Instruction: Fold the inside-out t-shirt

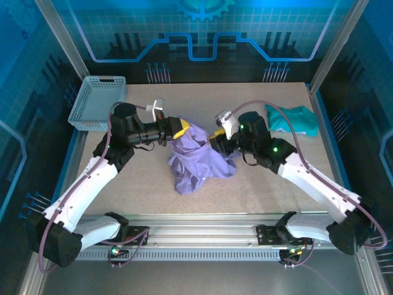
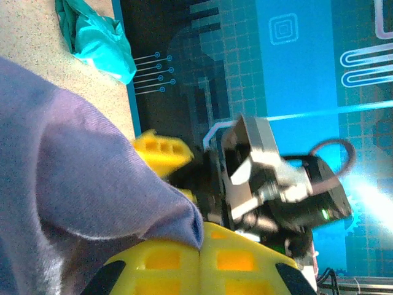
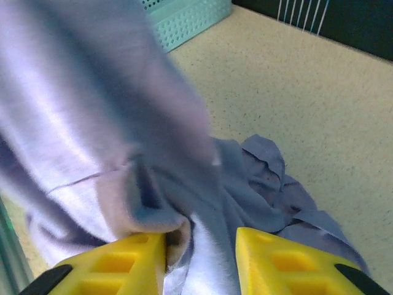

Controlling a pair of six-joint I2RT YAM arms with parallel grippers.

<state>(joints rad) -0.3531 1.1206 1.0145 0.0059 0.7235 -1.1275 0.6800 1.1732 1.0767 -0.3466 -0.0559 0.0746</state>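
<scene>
1. Lavender-purple short-sleeved soft-fabric t-shirt (image 1: 199,161): crumpled heap at counter centre, top raised between both arms.
2. Left tool (image 2: 201,246): yellow fingers pinched together on a shirt fold.
3. Right tool (image 3: 201,246): narrow gap, open around bunched cloth.
4. Teal-green crumpled garment (image 1: 293,118), far right; pale-blue slatted plastic basket (image 1: 96,101), far left.
5. Speckled beige counter (image 1: 202,98): bare at far centre and along the near strip.

You're in a robot lab test cell: blue circuit-patterned panels (image 1: 245,18) and aluminium frame posts (image 1: 61,40) rise beyond the left gripper (image 1: 179,129) and right gripper (image 1: 217,136), with a speckled table (image 1: 245,196) beneath them and a mounting rail (image 1: 202,236) behind.
</scene>
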